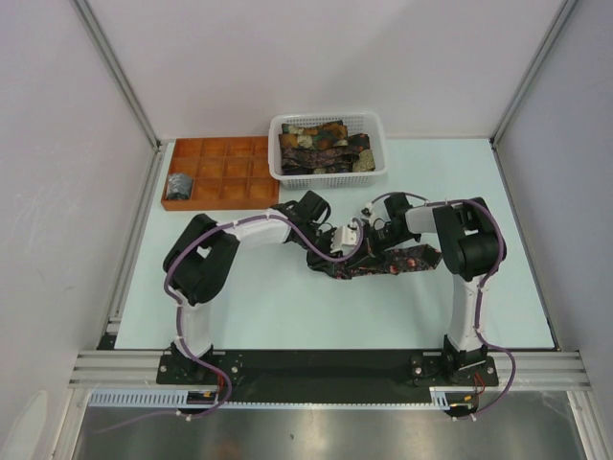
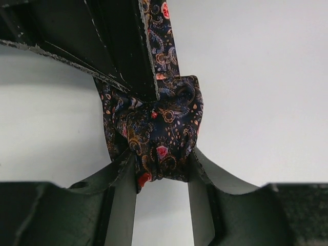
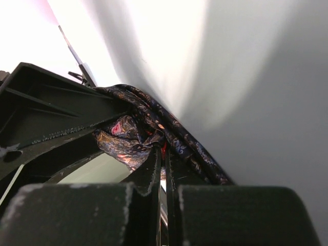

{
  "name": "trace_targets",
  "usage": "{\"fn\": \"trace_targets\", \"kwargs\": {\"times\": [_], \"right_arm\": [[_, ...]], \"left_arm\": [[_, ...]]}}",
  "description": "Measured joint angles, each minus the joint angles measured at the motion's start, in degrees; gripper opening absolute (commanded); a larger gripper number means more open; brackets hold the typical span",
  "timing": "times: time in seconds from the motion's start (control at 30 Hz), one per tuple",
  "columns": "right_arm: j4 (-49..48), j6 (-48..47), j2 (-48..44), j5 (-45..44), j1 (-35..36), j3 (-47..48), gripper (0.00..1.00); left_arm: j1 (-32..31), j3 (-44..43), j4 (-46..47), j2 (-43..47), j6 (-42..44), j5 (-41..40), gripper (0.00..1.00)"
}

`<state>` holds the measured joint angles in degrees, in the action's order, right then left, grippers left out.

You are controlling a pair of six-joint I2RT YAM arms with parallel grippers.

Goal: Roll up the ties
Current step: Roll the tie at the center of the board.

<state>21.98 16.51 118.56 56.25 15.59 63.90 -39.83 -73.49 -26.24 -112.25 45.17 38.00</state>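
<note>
The dark tie (image 1: 388,261) lies mid-table between my arms, one end bunched into a loose roll in my left gripper (image 2: 161,169) (pinched across the wad). My right gripper (image 3: 163,154), nearly closed, clamps the strip. I judge I should keep tension, then wind evenly so layers stack flush.

A pale table (image 1: 287,307) carries three things. An orange compartment tray (image 1: 218,172) sits at the far left. Just right of it stands a white mesh basket (image 1: 328,147) filled with ties (image 1: 324,150). Nearer, at centre, a dark patterned tie (image 1: 388,263) lies stretched across the surface.
</note>
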Motion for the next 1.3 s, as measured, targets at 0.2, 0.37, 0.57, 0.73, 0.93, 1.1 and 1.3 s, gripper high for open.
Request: {"fn": "trace_targets", "kwargs": {"times": [0.2,0.37,0.57,0.73,0.93,1.1,1.3], "right_arm": [[-3.9,4.1,1.2,0.0,3.7,1.2,0.00],[-4.5,5.9,1.3,-0.1,3.9,1.3,0.00],[-5.0,7.0,1.3,-0.3,4.1,1.2,0.00],[-6.1,7.9,1.4,0.3,3.8,0.7,0.00],[-8.4,8.4,1.4,1.4,3.6,-0.4,0.00],[-8.2,7.9,1.4,1.6,3.4,-0.4,0.09],[-4.3,5.4,1.1,1.2,2.6,0.8,0.24]], "left_arm": [[0.2,-1.7,-7.0,1.0,1.2,-2.6,0.50],[-1.3,-5.3,-8.2,0.6,-1.9,-3.3,0.52],[-1.8,-6.3,-6.1,-0.6,-7.8,-3.2,0.46],[-2.1,-6.2,-4.6,-1.0,-9.9,-3.3,0.50],[-3.5,-5.2,-2.1,-1.2,-10.3,-5.0,0.50],[-4.7,-5.3,-1.8,-1.4,-10.3,-8.1,0.43],[-5.6,-7.1,-3.7,-2.4,-9.6,-10.3,0.40]]}}
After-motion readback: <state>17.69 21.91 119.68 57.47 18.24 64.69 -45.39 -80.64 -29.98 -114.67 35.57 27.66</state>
